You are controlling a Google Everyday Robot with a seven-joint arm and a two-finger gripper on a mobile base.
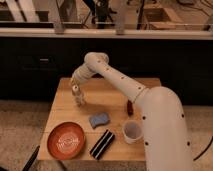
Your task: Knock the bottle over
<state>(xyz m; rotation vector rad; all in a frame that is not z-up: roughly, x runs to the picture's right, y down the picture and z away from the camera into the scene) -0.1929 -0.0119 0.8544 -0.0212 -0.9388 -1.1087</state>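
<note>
A wooden table (65,107) holds six things: one bottle (77,95), one white cup (132,131), one orange plate (65,140), one blue sponge (99,120), one flat black striped packet (101,144) and one small dark red object (129,107). The bottle stands upright near the table's back left part. One white robot arm (125,85) reaches across from the right, and its gripper (76,81) sits just above the bottle's cap. No writing or label can be read.
</note>
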